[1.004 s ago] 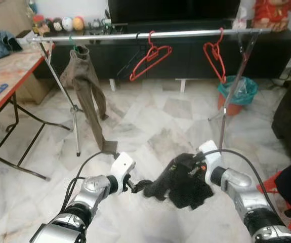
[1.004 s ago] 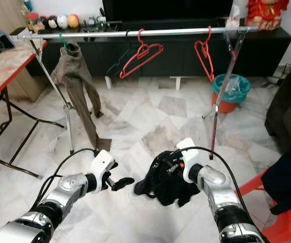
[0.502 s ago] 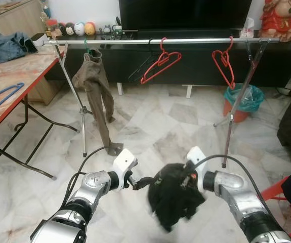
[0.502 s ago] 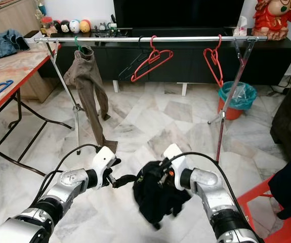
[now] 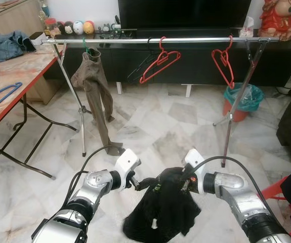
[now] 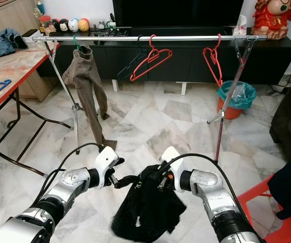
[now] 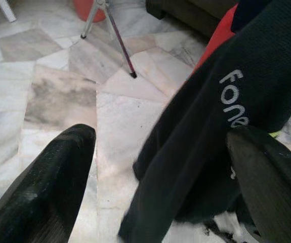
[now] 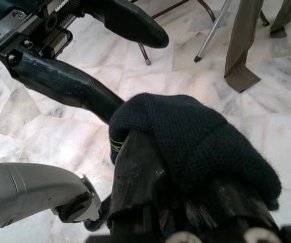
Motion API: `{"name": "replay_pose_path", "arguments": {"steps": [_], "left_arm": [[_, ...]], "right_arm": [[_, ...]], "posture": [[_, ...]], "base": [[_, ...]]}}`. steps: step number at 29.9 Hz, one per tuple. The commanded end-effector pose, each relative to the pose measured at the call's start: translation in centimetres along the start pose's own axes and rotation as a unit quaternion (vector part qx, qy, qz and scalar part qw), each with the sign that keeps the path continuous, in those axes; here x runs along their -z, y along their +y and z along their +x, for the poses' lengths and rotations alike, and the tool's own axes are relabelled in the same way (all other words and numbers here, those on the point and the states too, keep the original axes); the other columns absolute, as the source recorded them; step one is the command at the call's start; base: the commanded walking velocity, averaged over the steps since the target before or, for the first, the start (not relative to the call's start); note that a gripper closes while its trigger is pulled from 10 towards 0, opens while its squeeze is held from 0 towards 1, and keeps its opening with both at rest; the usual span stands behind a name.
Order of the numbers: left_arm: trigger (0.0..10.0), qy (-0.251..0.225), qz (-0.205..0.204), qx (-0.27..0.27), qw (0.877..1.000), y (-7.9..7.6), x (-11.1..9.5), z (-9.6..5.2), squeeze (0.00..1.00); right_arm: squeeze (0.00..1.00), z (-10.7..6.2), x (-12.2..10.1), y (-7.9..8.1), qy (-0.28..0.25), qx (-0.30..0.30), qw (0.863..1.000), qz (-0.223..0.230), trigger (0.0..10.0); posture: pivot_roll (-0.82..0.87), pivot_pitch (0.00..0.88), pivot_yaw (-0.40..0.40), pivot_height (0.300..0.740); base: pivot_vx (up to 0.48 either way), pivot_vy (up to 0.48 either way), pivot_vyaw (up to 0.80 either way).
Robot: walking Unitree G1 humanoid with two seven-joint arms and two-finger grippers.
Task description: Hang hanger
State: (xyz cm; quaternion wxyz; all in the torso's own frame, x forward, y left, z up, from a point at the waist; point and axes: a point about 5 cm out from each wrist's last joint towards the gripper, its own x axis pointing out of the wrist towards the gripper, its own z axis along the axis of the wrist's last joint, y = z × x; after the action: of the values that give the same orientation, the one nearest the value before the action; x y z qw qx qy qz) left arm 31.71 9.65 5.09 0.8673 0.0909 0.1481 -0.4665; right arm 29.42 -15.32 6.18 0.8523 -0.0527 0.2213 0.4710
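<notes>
Black garment (image 5: 160, 212) hanging low between both arms, over open marble floor (image 5: 150, 126). Right gripper (image 5: 184, 178) fingers pinching its top edge. Left gripper (image 5: 144, 183) fingers spread, one touching cloth. Since half second ago, bunched garment now dropping open, hem lower. Both forearms reaching inward, nearly meeting. Tabletop (image 5: 13, 76) edge at left. Rail (image 5: 150, 40) beyond, carrying brown trousers (image 5: 95, 91), two red hangers (image 5: 158, 63), room between them.

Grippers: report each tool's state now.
Left tool: open, one finger against the black garment.
Right tool: shut on the black garment.
</notes>
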Motion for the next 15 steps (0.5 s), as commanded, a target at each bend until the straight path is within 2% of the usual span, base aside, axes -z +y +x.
{"name": "replay_pose_path", "arguments": {"steps": [1, 7, 9, 15], "left_arm": [[10.0, -0.001, 0.016, 0.008, 1.0, 0.3, -0.3, -0.3, 1.0], [10.0, 0.01, 0.014, 0.064, 0.998, -0.2, 0.0, -0.6, 1.0], [10.0, 0.02, 0.015, 0.086, 0.996, -0.6, 0.3, -0.7, 1.0], [10.0, 0.02, 0.017, 0.082, 0.996, -0.6, 0.1, -0.4, 1.0]], "right_arm": [[0.0, 0.1, -1.5, -0.1, -0.01, -0.003, 1.0, -0.027, 10.0], [0.0, 0.3, -2.0, -0.4, -0.004, 0.014, 0.999, -0.036, 10.0], [0.0, 0.4, -2.9, -0.3, -0.009, 0.013, 0.999, -0.045, 10.0], [0.0, 0.3, -4.1, 0.0, -0.016, 0.0, 0.998, -0.064, 10.0]], "posture": [[-0.05, 0.011, 0.077, 0.74], [-0.04, 0.02, 0.077, 0.74], [-0.05, 0.022, 0.082, 0.74], [-0.05, 0.024, 0.085, 0.74]], "base": [[0.0, 0.0, 0.0], [0.0, 0.0, 0.0], [0.0, 0.0, 0.0], [0.0, 0.0, 0.0]]}}
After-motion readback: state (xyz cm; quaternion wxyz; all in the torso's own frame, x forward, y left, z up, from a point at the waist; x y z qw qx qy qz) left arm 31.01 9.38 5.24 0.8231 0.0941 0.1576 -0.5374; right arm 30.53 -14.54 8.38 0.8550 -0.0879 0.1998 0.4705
